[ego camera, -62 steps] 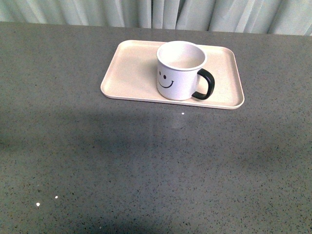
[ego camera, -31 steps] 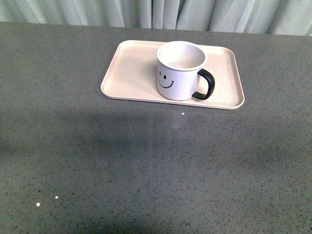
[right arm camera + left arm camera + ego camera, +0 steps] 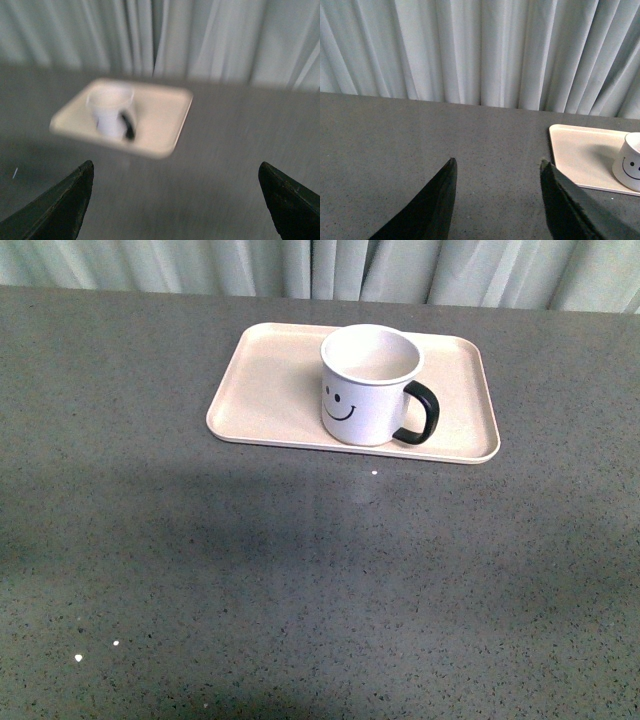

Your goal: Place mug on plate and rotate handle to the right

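Note:
The white mug (image 3: 368,385) with a black smiley face stands upright on the pale pink plate (image 3: 270,390) at the back of the grey table. Its black handle (image 3: 420,413) points to the right. Neither arm shows in the front view. My left gripper (image 3: 497,167) is open over bare table, with the plate (image 3: 580,152) and the mug (image 3: 631,162) off to one side of it. My right gripper (image 3: 175,172) is open too, well short of the blurred plate (image 3: 160,117) and mug (image 3: 111,109), whose handle (image 3: 127,125) faces the camera.
Pale pleated curtains (image 3: 320,265) hang behind the table's far edge. The grey speckled tabletop (image 3: 300,580) stretches in front of the plate.

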Controlling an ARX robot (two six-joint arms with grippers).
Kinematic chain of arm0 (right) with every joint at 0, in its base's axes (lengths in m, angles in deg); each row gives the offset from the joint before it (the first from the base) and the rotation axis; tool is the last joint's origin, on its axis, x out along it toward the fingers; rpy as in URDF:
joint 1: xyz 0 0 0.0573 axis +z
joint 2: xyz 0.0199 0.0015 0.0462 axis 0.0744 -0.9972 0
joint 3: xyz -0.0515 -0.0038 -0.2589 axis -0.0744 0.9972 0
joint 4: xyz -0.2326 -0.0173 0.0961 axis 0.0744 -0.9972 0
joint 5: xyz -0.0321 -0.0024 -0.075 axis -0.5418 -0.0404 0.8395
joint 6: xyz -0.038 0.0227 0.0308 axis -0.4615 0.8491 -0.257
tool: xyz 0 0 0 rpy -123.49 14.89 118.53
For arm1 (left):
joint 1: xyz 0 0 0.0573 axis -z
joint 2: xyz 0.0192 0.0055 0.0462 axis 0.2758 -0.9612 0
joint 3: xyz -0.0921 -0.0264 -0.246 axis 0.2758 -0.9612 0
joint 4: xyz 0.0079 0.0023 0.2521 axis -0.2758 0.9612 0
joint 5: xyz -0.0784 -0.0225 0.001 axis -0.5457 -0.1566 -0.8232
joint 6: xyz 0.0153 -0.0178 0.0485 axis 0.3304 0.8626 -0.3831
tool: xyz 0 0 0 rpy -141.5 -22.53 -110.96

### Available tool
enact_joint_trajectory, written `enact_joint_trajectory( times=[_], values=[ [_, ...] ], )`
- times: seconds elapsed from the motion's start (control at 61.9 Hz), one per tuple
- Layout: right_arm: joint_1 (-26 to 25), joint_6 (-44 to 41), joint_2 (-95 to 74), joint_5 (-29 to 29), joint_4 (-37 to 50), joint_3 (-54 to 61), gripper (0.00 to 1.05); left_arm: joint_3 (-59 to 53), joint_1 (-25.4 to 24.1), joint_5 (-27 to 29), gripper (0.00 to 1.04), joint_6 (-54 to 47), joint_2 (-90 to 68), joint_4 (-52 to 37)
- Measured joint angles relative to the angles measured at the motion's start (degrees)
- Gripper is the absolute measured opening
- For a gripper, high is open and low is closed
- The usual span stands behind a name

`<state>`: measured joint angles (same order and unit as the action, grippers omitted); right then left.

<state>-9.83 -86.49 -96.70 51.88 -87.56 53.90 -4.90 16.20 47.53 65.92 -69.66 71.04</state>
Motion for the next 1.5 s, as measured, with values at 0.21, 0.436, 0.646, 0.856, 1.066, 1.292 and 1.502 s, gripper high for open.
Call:
enact_joint_trajectory(
  times=[0.21,0.436,0.646,0.856,1.066,1.292,1.502],
  values=[
    [-1.9,-3.2,-34.4,-0.2,13.2,-17.7,0.96,0.0,0.0,0.0,0.9,0.0,0.0,0.0],
    [5.2,-0.3,-63.7,0.7,13.7,-38.2,0.96,0.0,0.0,0.0,0.95,-0.1,0.0,0.0],
    [10.9,3.8,-82.2,3.5,10.6,-54.7,0.96,0.0,0.0,0.0,0.95,-0.1,0.0,0.0],
    [13.1,6.5,-92.0,5.4,8.6,-61.8,0.96,0.0,0.0,0.0,0.95,-0.1,0.0,0.0],
    [14.8,6.8,-96.5,6.8,7.7,-65.1,0.96,0.0,0.0,0.0,0.95,-0.1,0.0,0.0],
    [16.1,6.8,-100.7,7.9,6.9,-67.9,0.95,0.0,0.0,0.0,0.95,-0.1,0.0,0.0],
    [16.9,7.1,-103.6,8.6,5.2,-71.0,0.63,0.0,0.0,0.0,0.95,-0.1,0.0,0.0]
  ],
)
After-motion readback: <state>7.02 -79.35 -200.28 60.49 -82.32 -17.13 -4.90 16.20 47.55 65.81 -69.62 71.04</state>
